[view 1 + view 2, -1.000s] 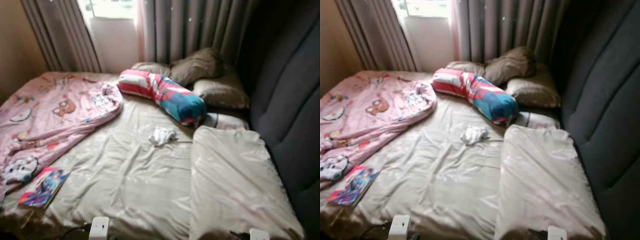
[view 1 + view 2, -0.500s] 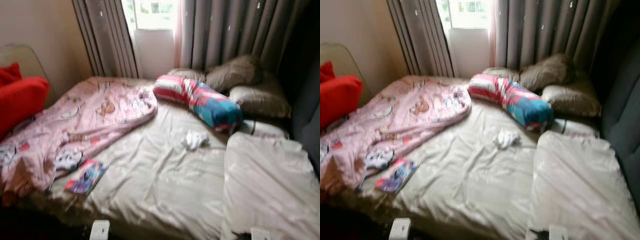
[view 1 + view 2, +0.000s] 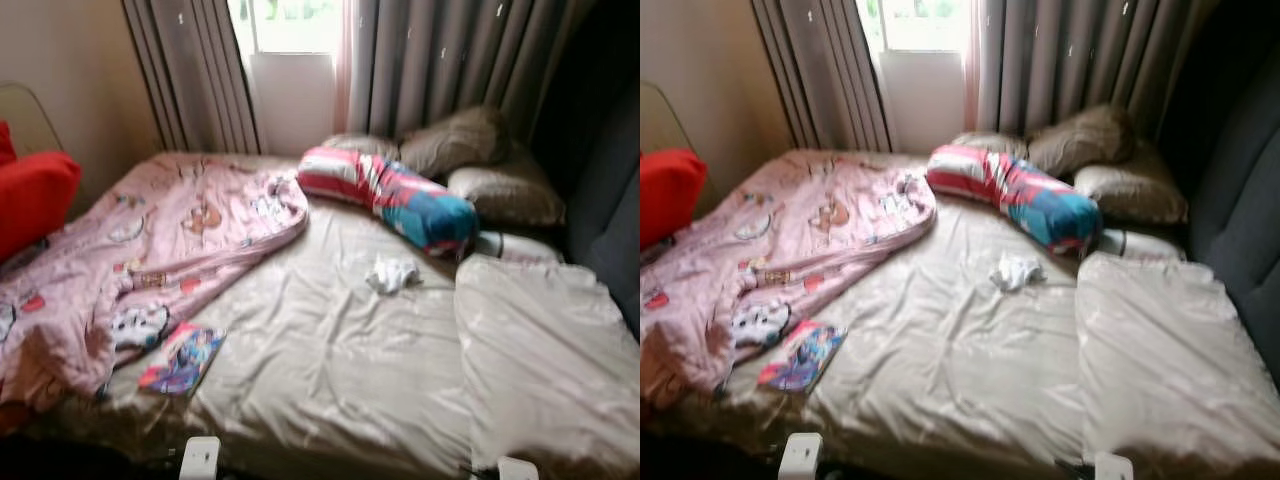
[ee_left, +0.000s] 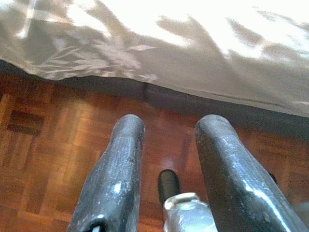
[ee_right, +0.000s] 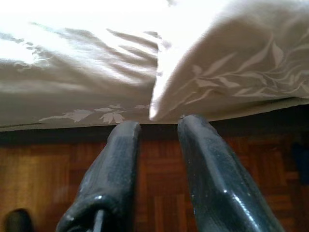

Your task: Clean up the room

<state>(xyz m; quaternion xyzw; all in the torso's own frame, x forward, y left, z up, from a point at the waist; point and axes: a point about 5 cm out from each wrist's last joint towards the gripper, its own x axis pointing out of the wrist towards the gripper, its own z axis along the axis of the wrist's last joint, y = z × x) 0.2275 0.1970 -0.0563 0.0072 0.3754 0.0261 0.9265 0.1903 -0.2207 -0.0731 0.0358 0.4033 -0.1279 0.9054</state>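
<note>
We are facing the bed (image 3: pixel 330 360), where a white cloth (image 3: pixel 391 274) is lying beside the striped bolster (image 3: pixel 390 195). Our left gripper (image 4: pixel 166 140) and right gripper (image 5: pixel 157 140) are hanging over the floor (image 4: pixel 43 145), fingers apart.

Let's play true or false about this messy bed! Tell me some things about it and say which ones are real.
1. The pink cartoon-print blanket lies on the robot's left side of the bed. True.
2. The small crumpled white cloth sits on top of the red cushion. False: it lies on the beige satin sheet, near the striped red, white and blue bolster pillow.
3. A colourful picture book lies near the bed's front edge. True.
4. The left end effector is holding the book. False: its fingers are apart with nothing between them, over the wooden parquet floor.
5. The right end effector hangs by the bed's edge. True.
</note>
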